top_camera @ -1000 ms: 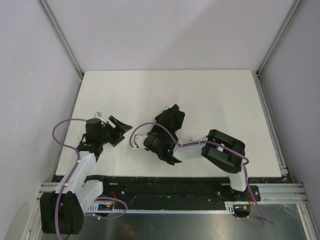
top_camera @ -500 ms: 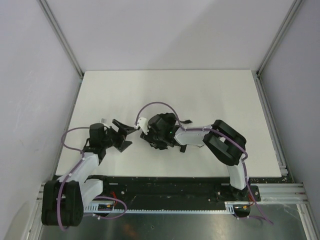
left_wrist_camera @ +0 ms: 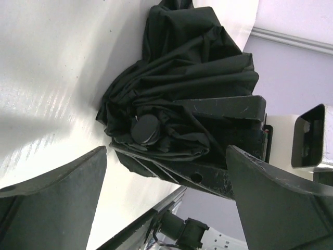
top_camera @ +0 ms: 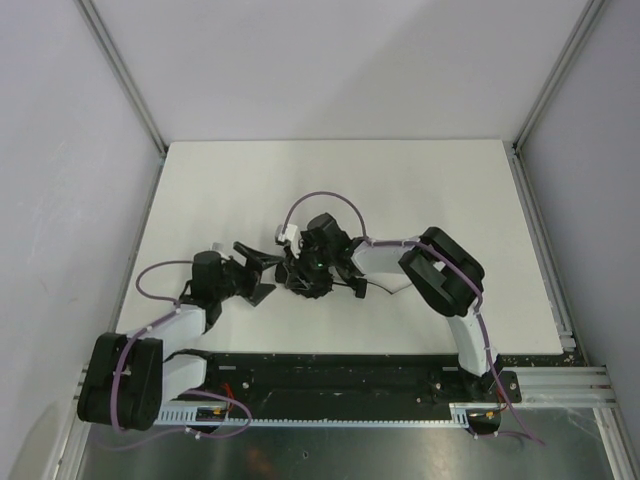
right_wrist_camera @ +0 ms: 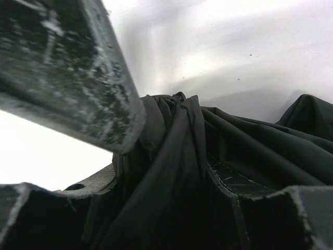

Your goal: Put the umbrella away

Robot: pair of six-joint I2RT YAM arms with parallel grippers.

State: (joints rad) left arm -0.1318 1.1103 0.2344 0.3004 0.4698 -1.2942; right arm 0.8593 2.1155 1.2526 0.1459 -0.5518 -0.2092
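The umbrella [left_wrist_camera: 177,99] is a crumpled bundle of black fabric lying on the white table, a round black cap [left_wrist_camera: 145,128] showing at its near end. My right gripper [top_camera: 305,270] is shut on the bundle. Its two fingers [left_wrist_camera: 229,109] press the folds from both sides, and fabric [right_wrist_camera: 171,177] fills the gap between them. My left gripper [top_camera: 262,272] stands wide open just left of the bundle. It points at the cap, with nothing between its fingers [left_wrist_camera: 57,203]. In the top view the umbrella is mostly hidden under the right wrist.
The white table [top_camera: 420,190] is walled on the left, back and right by grey panels. A black rail [top_camera: 350,365] with both arm bases runs along the near edge. A purple cable [top_camera: 325,200] loops above the right wrist.
My right arm swung left and turned its wrist, carrying the umbrella toward the left gripper. The left gripper opened wider and moved down and to the right, toward the bundle.
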